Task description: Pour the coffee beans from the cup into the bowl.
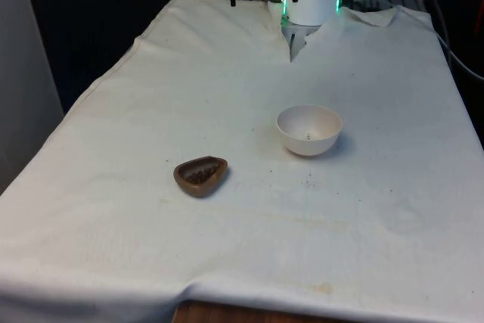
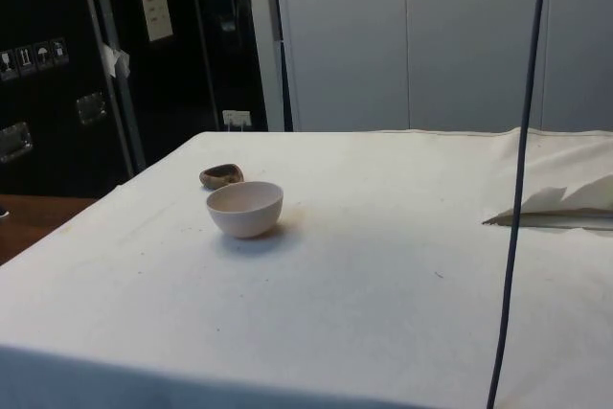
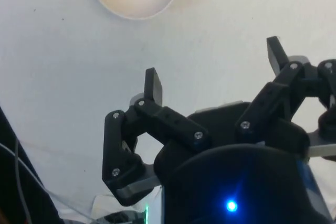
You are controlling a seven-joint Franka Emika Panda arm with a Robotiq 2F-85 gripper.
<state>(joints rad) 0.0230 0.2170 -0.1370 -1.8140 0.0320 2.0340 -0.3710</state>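
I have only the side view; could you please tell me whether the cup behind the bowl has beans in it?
Observer: Yes, the front view shows dark beans in the cup.
Operator: Thank you. Is the bowl empty?
Observer: Nearly; the bowl has a few dark specks at its bottom.
Operator: And the end effector, please?
Observer: In the wrist view the end effector is open above the cloth, holding nothing.

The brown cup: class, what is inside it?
The brown cup holds dark coffee beans, seen from the front. Its floor under them is covered, so their depth cannot be judged.
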